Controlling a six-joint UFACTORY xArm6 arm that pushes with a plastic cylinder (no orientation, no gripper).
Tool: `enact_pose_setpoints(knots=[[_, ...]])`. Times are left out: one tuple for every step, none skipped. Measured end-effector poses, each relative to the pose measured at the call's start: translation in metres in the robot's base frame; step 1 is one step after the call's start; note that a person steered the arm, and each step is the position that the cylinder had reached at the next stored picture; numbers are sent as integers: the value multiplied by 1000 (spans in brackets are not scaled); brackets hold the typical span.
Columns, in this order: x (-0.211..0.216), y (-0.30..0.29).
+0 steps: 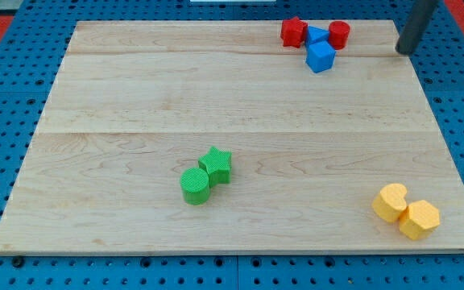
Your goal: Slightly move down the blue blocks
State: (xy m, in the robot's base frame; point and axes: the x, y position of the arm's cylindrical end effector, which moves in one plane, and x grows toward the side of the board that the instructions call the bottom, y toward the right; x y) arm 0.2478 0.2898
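Two blue blocks sit near the view's top right of the wooden board (135, 97). A blue cube (321, 57) lies just below a smaller blue block (316, 35), whose shape I cannot make out. A red star (293, 32) touches the upper blue block on its left. A red cylinder (339, 35) touches it on its right. My tip (403, 51) is at the top right, to the right of this cluster and apart from it.
A green cylinder (194, 185) and a green star (217, 165) touch each other low in the middle. A yellow heart (391, 202) and a yellow hexagon (420, 220) touch at the bottom right corner. Blue pegboard surrounds the board.
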Motion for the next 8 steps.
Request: enact_pose_setpoints(knots=[[-55,-5],[-56,-40],[-56,-82],[-51,-123],[-26,-131],[-4,-139],[-7,-148],[12,-148]])
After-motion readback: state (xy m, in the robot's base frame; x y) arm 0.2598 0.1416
